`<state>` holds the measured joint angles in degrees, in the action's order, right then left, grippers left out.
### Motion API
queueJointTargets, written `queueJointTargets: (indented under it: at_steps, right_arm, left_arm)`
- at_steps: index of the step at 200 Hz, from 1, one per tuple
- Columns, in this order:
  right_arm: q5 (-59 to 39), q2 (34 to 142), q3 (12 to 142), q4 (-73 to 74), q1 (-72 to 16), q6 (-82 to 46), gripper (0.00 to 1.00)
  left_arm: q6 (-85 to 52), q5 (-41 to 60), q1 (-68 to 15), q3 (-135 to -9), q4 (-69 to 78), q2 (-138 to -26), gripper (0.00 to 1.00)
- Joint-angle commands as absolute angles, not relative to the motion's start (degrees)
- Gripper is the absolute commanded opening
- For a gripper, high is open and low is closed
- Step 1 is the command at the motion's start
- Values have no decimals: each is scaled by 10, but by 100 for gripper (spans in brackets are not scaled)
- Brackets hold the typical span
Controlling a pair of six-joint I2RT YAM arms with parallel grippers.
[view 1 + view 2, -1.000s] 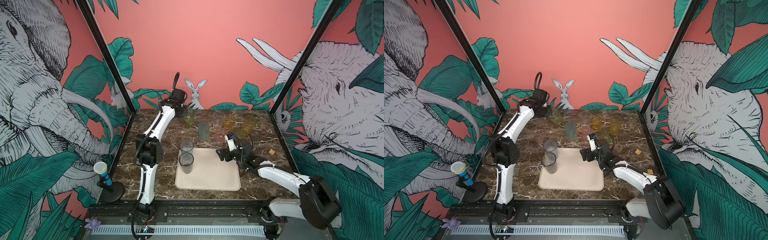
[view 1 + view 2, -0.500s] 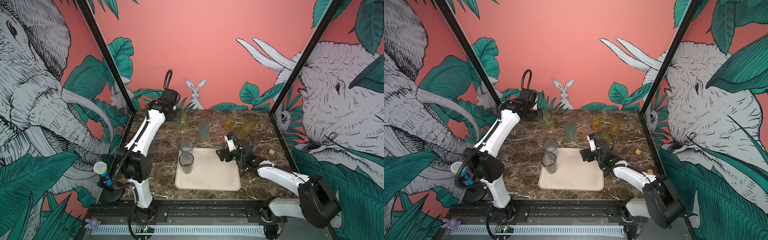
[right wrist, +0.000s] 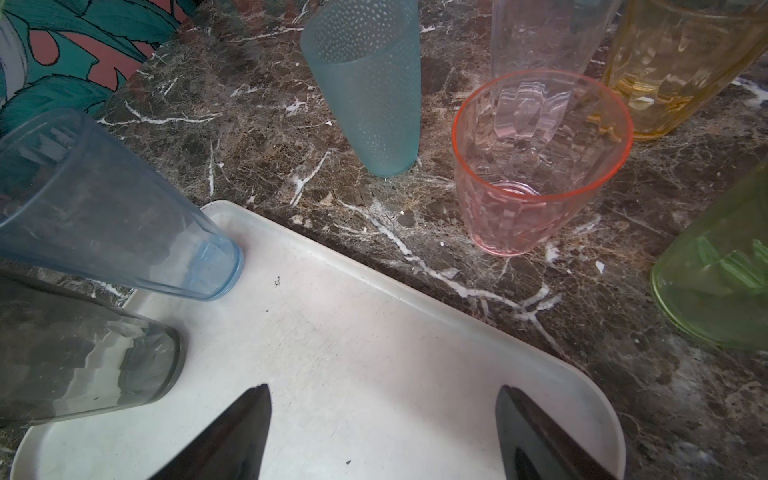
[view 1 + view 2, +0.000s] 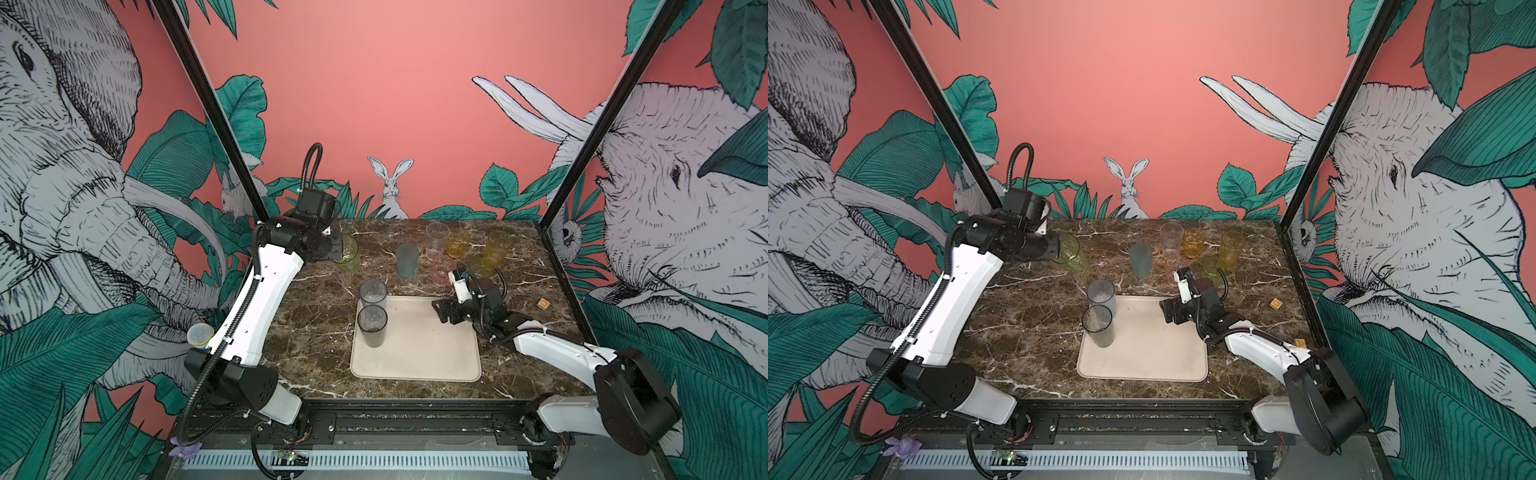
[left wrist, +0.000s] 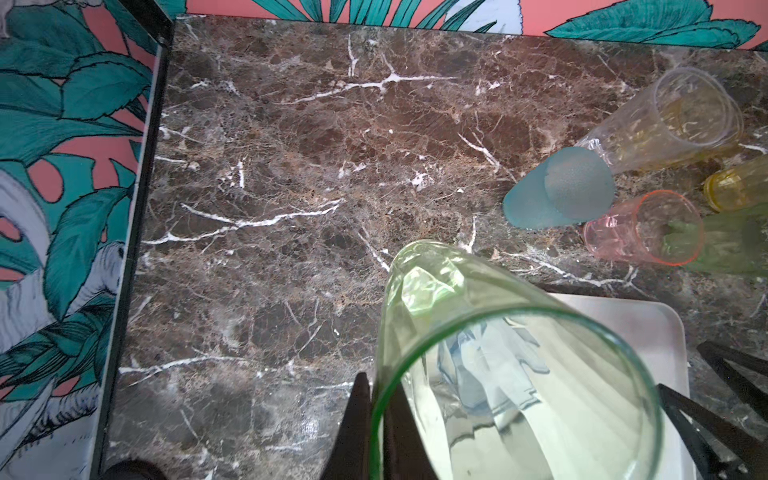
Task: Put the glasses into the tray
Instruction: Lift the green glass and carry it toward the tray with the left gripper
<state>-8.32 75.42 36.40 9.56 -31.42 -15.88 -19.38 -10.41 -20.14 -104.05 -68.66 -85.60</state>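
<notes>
In both top views the left claw [image 4: 337,250] pinches the rim wall of the tall green glass [image 4: 350,257]. The glass hangs mouth-up, its long axis near upright, over the marble top [image 4: 316,316] beyond the tray's far left corner. The tray [image 4: 419,353] therefore lies nearward and rightward of it, and the two grey glasses [image 4: 372,328] stand just inside that corner, between the held glass and the tray's bare floor. The right claw [image 4: 441,312] hovers spread and empty over the tray's far right corner, so we judge the left arm the carrier. The glass's base clears the marble. In the left wrist view the dark fingers [image 5: 355,415] close on either side of the green wall. The tray's corner shows behind and through the glass, and black shapes over that corner are too cut off to name. In the right wrist view the claw's fingers [image 3: 237,432] stand wide apart with nothing between. The pink glass [image 3: 536,174] stands upright just beyond the tray's far edge, and the teal glass [image 3: 370,99] stands farther out. The frame edge crops another green tumbler.
</notes>
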Motion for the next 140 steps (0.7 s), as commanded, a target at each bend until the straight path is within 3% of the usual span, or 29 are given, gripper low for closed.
queueJointTargets:
  at_steps: [1,140]
  right_arm:
    - [-74,756,370,107,-317,-152,87]
    - [-73,765,374,104,-317,-151,87]
  left_arm:
    - [-196,-131,-200,-1023,-729,-819,0]
    - [-210,-118,-200,-877,-851,-647,0]
